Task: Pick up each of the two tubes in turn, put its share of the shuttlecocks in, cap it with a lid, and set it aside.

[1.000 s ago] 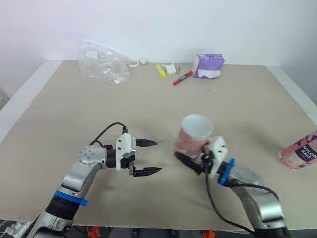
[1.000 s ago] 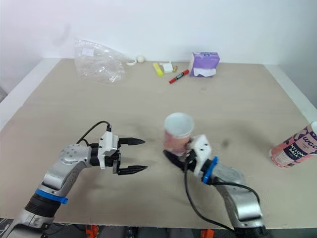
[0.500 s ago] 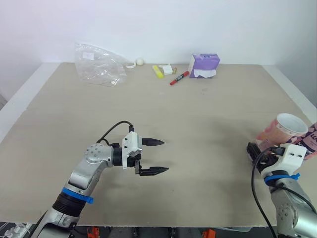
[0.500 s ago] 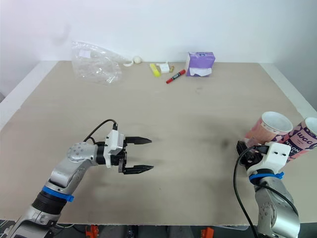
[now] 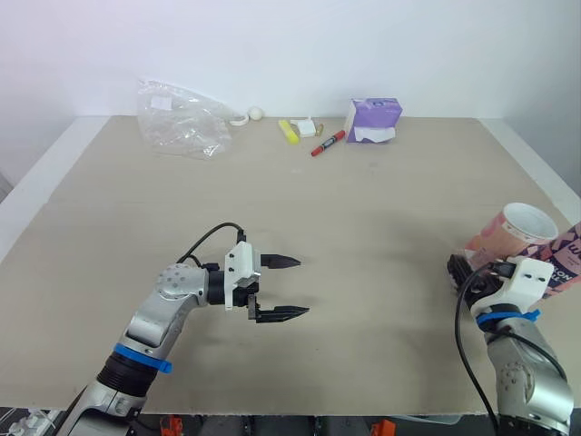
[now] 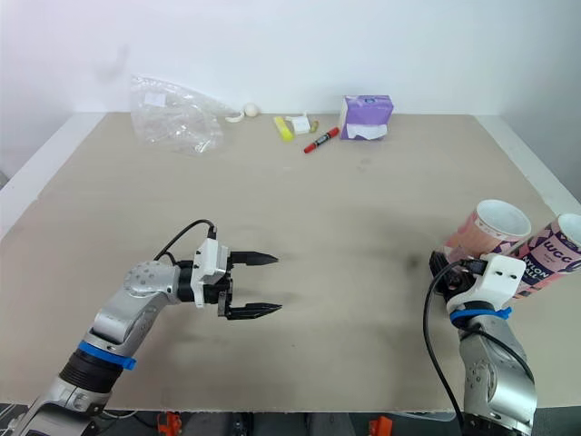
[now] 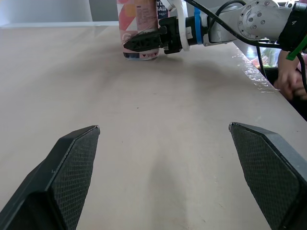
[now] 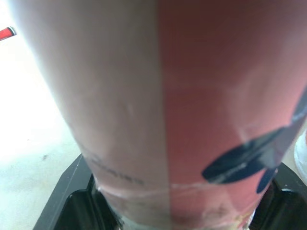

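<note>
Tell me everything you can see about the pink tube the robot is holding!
The pink tube looks like cardboard, with pink and pale panels, small print and a dark blue mark. Its top end is round and white. It stands on the table near the right edge, with the right gripper gripping its lower part between two black fingers. A second tube is right beside it; I cannot tell if they touch.

The tabletop [image 5: 381, 209] is a smooth, mostly matt, pale beige board. The pink tube [image 6: 477, 234] looks like printed cardboard, slightly glossy, with a taped seam near its base. The clear bag [image 5: 182, 118] is crinkled, shiny plastic. The left end effector [image 5: 302, 287] has matt black fingers [image 7: 72, 163] with finely cross-hatched faces.
</note>
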Robot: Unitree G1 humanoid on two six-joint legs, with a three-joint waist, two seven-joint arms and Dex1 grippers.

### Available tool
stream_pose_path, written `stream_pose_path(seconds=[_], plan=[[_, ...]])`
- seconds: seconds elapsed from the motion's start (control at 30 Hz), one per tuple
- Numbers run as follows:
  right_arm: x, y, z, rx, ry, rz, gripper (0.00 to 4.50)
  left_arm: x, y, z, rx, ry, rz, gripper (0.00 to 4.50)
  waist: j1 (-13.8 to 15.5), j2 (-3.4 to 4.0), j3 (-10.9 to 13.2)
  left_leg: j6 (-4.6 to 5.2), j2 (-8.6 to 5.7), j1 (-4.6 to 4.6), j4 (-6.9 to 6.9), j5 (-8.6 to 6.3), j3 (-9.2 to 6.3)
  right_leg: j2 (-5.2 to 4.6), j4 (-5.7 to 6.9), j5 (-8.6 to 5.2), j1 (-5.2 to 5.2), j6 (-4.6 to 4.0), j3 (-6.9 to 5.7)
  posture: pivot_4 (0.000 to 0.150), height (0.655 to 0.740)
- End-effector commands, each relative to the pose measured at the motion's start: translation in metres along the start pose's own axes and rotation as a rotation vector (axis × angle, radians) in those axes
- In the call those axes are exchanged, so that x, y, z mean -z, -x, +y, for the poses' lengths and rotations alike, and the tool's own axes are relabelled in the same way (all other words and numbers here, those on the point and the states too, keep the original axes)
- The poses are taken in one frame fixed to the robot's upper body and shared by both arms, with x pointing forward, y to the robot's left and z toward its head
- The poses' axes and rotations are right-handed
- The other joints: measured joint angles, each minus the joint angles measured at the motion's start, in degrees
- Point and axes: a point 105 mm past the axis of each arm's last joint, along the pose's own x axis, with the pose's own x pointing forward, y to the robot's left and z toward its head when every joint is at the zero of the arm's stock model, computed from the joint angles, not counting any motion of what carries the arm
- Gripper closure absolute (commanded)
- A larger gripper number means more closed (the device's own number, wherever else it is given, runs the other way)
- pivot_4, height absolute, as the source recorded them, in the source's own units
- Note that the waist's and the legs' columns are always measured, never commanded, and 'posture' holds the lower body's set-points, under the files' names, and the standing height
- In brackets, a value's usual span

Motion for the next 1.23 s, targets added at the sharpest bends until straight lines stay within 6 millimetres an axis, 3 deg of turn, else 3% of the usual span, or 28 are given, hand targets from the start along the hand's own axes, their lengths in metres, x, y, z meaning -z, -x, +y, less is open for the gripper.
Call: stream_pose_path(seconds=[0.03,0.07,0.53,0.7,0.8,0.97,1.07,1.23], plan=[[0.003,0.002,0.001,-0.02,-0.02,0.018,0.45,-0.004,-0.003,-0.001,0.004,-0.024,-0.009,0.0,0.01,0.0,0.0,0.0,0.01,0.01,0.0,0.0,0.0,0.01,0.0,0.0,0.01,0.0,0.0,0.15,0.74],[0.004,0.004,0.001,-0.025,-0.018,0.022,0.02,-0.004,-0.003,-0.002,0.004,-0.023,-0.007,0.0,0.02,0.01,0.0,0.0,0.01,0.01,0.0,0.0,0.0,0.01,0.0,0.0,0.02,0.0,-0.01,0.15,0.74],[-0.002,0.05,0.008,-0.081,0.03,0.046,0.02,0.0,-0.003,-0.003,0.01,-0.018,0.002,0.0,0.14,0.02,0.0,0.02,0.05,0.0,-0.01,-0.02,-0.03,0.0,0.0,-0.05,0.01,-0.01,-0.05,0.15,0.74],[-0.011,0.079,0.022,-0.228,0.092,0.079,0.02,0.001,-0.001,0.002,-0.005,-0.008,0.01,0.0,0.15,0.02,0.0,0.02,0.08,0.0,-0.02,-0.02,-0.03,0.0,-0.01,-0.08,0.0,0.0,-0.06,0.15,0.74],[-0.015,0.088,0.043,-0.417,0.219,0.1,0.02,0.004,0.004,0.005,-0.022,0.002,0.025,0.0,0.02,0.01,0.01,0.02,0.06,0.01,-0.01,-0.02,0.03,-0.03,-0.02,-0.07,0.0,0.02,-0.03,0.15,0.74],[-0.014,0.09,0.082,-0.766,0.441,0.101,0.02,0.014,0.02,0.014,-0.072,-0.003,0.084,0.0,-0.02,-0.06,0.05,0.02,0.2,0.08,-0.01,-0.02,0.03,0.12,-0.02,-0.04,0.01,-0.04,-0.08,0.15,0.74],[-0.017,0.076,0.111,-0.943,0.504,0.047,0.02,0.021,0.04,0.03,-0.176,-0.017,0.142,0.0,-0.17,-0.22,0.15,0.01,0.4,0.12,-0.01,-0.02,0.06,0.34,-0.02,0.01,-0.02,-0.14,-0.06,0.15,0.74],[-0.021,0.061,0.114,-0.989,0.488,0.027,0.02,0.014,0.07,0.05,-0.308,-0.029,0.152,0.0,0.55,-0.35,0.23,-0.07,0.56,0.0,-0.02,-0.04,-0.2,0.63,-0.01,-0.13,-0.03,-0.49,-0.2,0.15,0.74]])
